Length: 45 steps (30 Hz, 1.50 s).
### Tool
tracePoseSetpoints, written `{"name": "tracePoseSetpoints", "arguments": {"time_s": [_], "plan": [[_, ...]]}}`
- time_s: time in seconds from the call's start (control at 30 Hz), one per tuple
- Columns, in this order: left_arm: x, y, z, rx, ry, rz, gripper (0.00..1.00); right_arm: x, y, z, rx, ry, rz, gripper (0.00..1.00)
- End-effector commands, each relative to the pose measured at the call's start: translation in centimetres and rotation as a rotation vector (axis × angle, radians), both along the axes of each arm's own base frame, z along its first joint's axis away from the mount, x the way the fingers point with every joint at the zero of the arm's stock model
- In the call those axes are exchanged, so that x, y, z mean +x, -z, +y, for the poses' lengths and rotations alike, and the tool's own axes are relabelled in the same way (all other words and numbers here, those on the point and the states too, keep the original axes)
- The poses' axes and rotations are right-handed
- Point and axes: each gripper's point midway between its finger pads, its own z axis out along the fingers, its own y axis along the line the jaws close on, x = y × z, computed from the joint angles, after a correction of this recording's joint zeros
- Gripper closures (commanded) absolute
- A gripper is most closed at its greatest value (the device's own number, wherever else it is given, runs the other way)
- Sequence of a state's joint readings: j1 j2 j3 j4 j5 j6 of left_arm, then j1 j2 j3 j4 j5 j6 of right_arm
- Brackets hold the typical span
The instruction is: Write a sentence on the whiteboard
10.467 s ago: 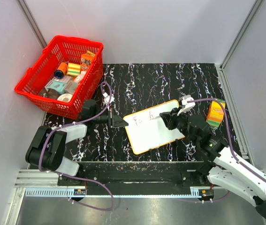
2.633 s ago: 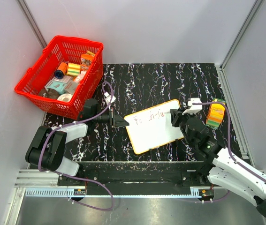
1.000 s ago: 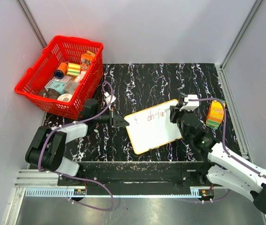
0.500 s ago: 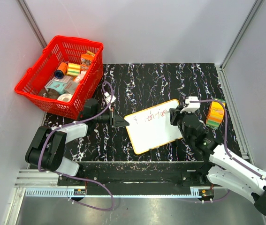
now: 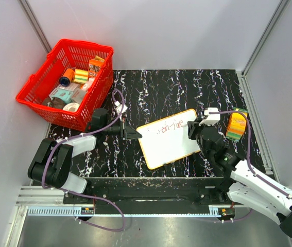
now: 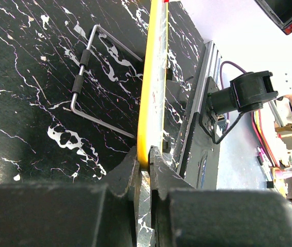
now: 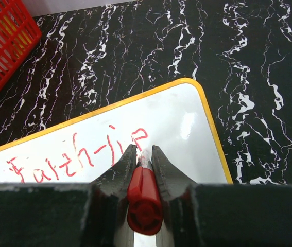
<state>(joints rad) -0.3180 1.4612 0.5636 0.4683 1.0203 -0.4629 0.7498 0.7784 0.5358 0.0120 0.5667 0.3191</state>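
The whiteboard [image 5: 169, 148], white with an orange-yellow rim, lies tilted on the black marbled table. My left gripper [image 5: 135, 135] is shut on its left rim; the left wrist view shows the board edge-on [image 6: 153, 77] with the jaws [image 6: 148, 150] pinching the yellow edge. My right gripper [image 5: 191, 126] is shut on a red marker [image 7: 144, 198], whose tip touches the board [image 7: 187, 123] just right of the red lettering. The sentence [image 7: 79, 162] is one line of red handwriting along the board's upper part [image 5: 169, 126].
A red basket [image 5: 66, 85] with several small packages stands at the back left. An orange carton [image 5: 237, 125] stands just right of my right arm. A bent metal wire stand [image 6: 91, 77] lies on the table beside the board. Grey walls enclose the table.
The red line of writing has grown to the right, and my right gripper has moved right along it with the marker. The left arm and the board have not moved.
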Motion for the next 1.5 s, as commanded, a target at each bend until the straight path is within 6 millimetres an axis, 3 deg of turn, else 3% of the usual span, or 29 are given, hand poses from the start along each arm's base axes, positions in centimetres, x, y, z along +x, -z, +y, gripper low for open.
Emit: {"name": "tracePoseSetpoints", "arguments": {"time_s": [0.0,0.53,1.0,1.47], "plan": [[-0.5,1.0,-0.4,0.041,0.049,-0.109,1.00,0.4,-1.6,-1.4,0.010,0.077,-0.034,1.00],[-0.6,1.0,-0.4,0.042,0.052,-0.106,1.00,0.7,-7.4,-2.1,0.085,0.107,-0.195,1.00],[-0.6,1.0,-0.4,0.044,0.052,-0.108,1.00,2.6,-8.1,-1.2,0.052,0.110,-0.194,1.00],[-0.6,1.1,-0.4,0.048,0.050,-0.107,1.00,3.1,-4.7,-1.3,0.049,0.107,-0.127,1.00]]}}
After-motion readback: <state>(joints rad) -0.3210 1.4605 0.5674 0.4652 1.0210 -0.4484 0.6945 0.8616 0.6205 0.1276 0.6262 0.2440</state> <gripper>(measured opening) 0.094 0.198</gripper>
